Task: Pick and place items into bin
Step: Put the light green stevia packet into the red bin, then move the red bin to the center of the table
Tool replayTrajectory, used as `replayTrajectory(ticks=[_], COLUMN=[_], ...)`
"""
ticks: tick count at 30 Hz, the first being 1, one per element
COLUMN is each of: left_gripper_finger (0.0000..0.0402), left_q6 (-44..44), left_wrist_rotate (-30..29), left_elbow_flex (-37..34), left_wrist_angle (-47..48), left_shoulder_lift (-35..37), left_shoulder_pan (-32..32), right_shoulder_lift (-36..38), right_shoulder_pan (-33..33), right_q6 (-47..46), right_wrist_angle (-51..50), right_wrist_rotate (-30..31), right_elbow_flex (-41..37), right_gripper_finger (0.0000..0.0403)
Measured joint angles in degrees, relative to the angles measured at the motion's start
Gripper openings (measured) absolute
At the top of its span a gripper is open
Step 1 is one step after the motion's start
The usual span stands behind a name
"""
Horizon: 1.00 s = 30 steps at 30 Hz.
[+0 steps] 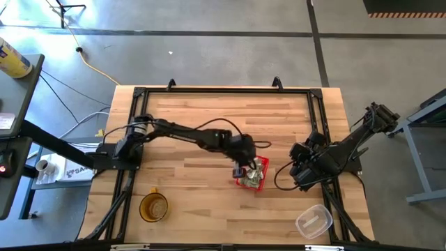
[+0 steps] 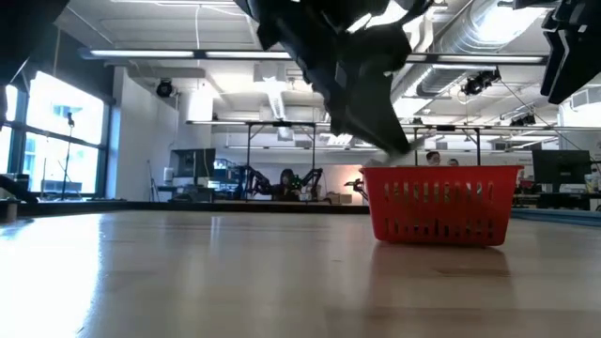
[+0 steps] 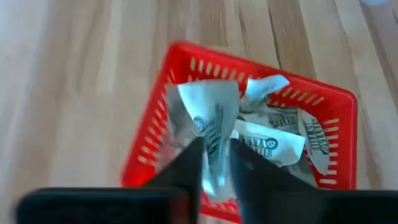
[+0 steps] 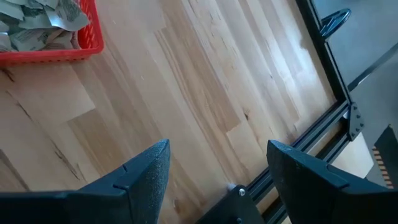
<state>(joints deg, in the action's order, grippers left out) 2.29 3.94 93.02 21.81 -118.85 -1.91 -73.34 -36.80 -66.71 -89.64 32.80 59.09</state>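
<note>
The left gripper hangs over the square red plastic basket with slotted walls, its dark fingers pinching a crinkled pale green-and-white packet above other packets heaped inside. The right gripper waits beside it over the wooden table, fingers spread, holding nothing.

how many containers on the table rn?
3. Red basket right of centre under the left gripper, amber cup near the front left, clear plastic container at the front right. None look hidden.

The red basket sits on the wooden table at about three o'clock. A dark arm hangs over its rim from twelve o'clock.
</note>
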Motion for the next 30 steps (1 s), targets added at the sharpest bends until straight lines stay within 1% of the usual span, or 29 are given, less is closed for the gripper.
replayTrajectory(ticks=[3,6,9,11,12,15,18,20,24,27,30], left_gripper_finger=[0.0169,0.0225,0.0261,0.0269,0.0269,0.0255,0.0232,0.0217,0.019,0.0175,0.0164], left_q6=[4.8,8.2,12.1,13.3,13.0,12.3,12.0,12.8,18.1,21.4,22.9], left_wrist_rotate=[3.1,6.6,7.2,5.7,3.9,-2.6,-4.2,-4.1,-3.7,-4.3,-4.9], left_elbow_flex=[0.0,0.0,0.1,0.0,0.1,0.1,-2.4,-5.2,-11.4,-14.6,-15.2], left_wrist_angle=[0.0,1.5,4.4,9.1,10.8,20.4,25.1,24.2,21.7,17.9,16.9], left_shoulder_lift=[-0.6,0.4,2.7,4.9,6.1,9.0,9.8,9.7,9.7,10.0,10.4], left_shoulder_pan=[0.1,0.1,0.1,0.0,0.0,0.0,0.3,0.1,-0.8,-1.9,-2.7], right_shoulder_lift=[0.0,0.0,0.0,0.0,0.0,0.0,-0.1,-0.1,-0.3,-2.0,-5.8], right_shoulder_pan=[0.0,0.0,0.6,1.9,2.7,5.1,6.9,7.9,10.1,12.1,14.5], right_q6=[-0.2,2.7,6.2,8.1,8.8,10.0,10.0,9.8,8.7,11.0,14.9], right_wrist_angle=[0.8,4.0,9.0,13.8,16.4,26.8,41.0,48.0,57.4,64.1,71.0], right_wrist_rotate=[-0.4,-1.5,-3.0,-5.9,-7.9,-14.9,-20.4,-22.3,-22.5,-23.2,-25.6], right_elbow_flex=[0.0,0.0,0.0,-1.2,-2.7,-9.6,-16.5,-19.8,-23.2,-24.6,-24.7], right_gripper_finger=[0.0259,0.0259,0.0259,0.0259,0.0259,0.0259,0.0259,0.0259,0.0259,0.0259,0.0259])
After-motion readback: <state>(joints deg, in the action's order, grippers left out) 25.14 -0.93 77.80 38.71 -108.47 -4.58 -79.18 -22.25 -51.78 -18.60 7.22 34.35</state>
